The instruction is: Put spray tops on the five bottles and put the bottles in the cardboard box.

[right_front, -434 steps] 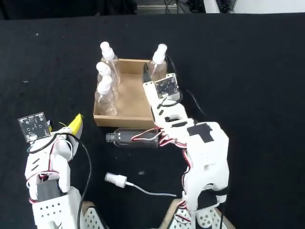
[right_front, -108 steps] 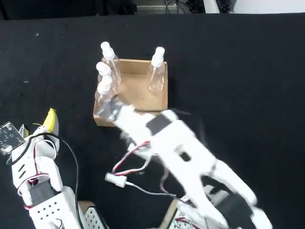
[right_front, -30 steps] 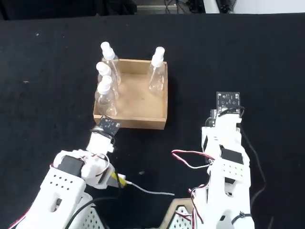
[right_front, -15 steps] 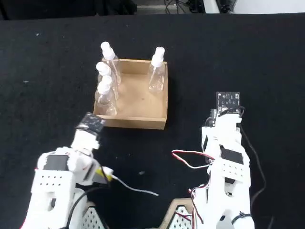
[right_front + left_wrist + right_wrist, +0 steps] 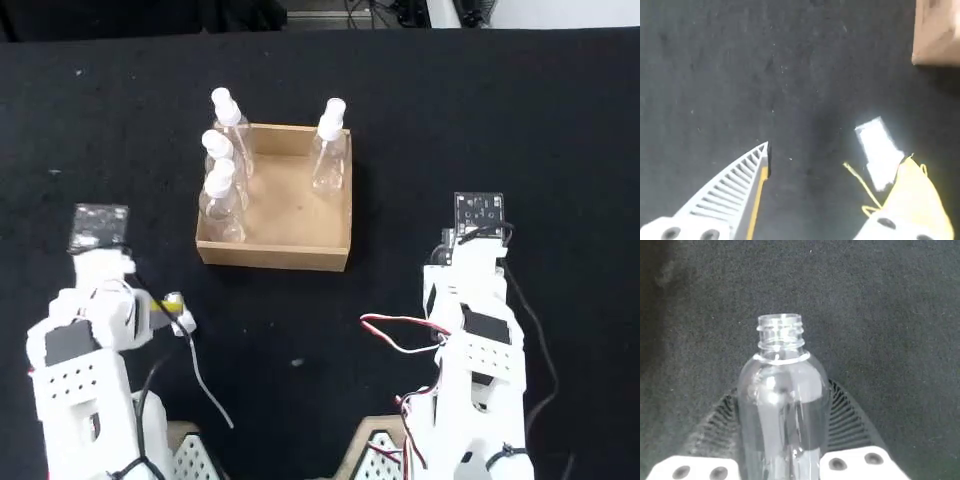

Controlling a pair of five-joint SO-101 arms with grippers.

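Right gripper [image 5: 784, 405] clamps clear plastic bottle [image 5: 781, 365], threaded neck uncapped. Left gripper [image 5: 837, 154] jaws spread; white spray top [image 5: 879, 150] just beside yellow finger [image 5: 912, 195].

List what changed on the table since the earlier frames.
The uncapped bottle that lay before the cardboard box is now in the right gripper, right of the box. The spray top moved left with the left gripper, whose fingers are apart. The four capped bottles stayed in the box.
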